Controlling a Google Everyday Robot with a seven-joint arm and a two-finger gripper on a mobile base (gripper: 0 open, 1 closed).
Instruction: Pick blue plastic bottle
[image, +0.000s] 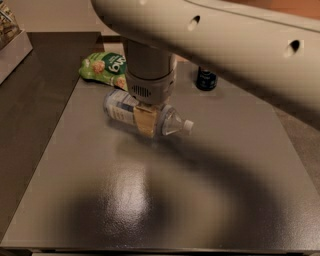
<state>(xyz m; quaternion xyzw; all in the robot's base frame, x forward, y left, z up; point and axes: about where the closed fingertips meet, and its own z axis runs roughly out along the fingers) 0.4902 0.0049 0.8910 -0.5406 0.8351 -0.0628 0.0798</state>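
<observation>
Camera view: gripper (146, 119) is down on the blue plastic bottle (119, 106) and clamped across its mid-body. Bottle is held sideways just above the grey table (150, 200), cap pointing right. Lift straight up and slowly, since the thin wall may squeeze out. Green snack bag (102, 67) sits close behind.

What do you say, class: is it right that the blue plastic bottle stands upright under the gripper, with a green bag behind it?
No. The camera view shows the blue plastic bottle lying on its side under the gripper, with a green bag behind it.
</observation>
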